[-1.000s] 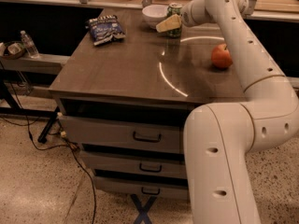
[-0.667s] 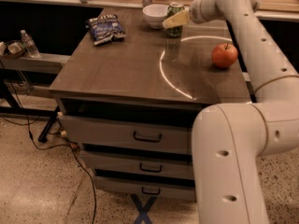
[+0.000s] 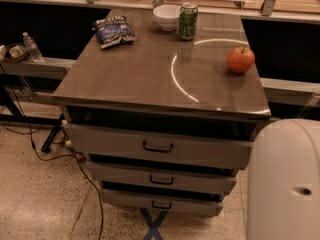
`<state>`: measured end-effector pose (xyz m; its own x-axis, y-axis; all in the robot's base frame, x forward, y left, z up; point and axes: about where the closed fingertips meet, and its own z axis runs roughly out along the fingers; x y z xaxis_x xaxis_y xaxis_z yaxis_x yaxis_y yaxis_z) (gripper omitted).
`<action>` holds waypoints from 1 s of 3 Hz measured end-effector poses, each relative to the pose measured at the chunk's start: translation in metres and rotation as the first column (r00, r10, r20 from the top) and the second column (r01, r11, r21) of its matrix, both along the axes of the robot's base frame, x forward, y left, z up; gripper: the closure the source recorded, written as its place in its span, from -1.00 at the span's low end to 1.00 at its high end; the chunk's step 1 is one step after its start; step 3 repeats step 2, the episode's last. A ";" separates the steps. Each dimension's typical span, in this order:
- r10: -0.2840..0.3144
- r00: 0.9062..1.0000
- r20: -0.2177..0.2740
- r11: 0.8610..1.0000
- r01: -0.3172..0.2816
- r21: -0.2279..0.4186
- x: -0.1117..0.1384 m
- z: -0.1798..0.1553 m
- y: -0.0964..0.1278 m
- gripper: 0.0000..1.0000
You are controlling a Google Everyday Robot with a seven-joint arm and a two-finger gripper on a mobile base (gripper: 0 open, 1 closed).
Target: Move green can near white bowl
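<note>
The green can (image 3: pixel 188 21) stands upright at the back of the grey table top (image 3: pixel 135 79), with its silver top and pull tab showing. The white bowl (image 3: pixel 166 17) sits just left of it, almost touching. The gripper is out of view. Only a white rounded part of my arm (image 3: pixel 285 184) shows, at the bottom right corner.
A dark blue snack bag (image 3: pixel 113 31) lies at the back left of the table. A red apple (image 3: pixel 240 60) sits near the right edge. Drawers (image 3: pixel 157 146) stand slightly open below. A water bottle (image 3: pixel 31 46) stands on a shelf at left. Cables run over the floor.
My arm has drawn back from the can and left the table area. The can now stands free next to the bowl.
</note>
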<state>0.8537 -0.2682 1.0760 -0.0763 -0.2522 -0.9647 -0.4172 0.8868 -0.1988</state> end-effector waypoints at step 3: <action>-0.017 0.983 0.182 1.000 0.014 0.022 -0.043 0.100 -0.018 -1.00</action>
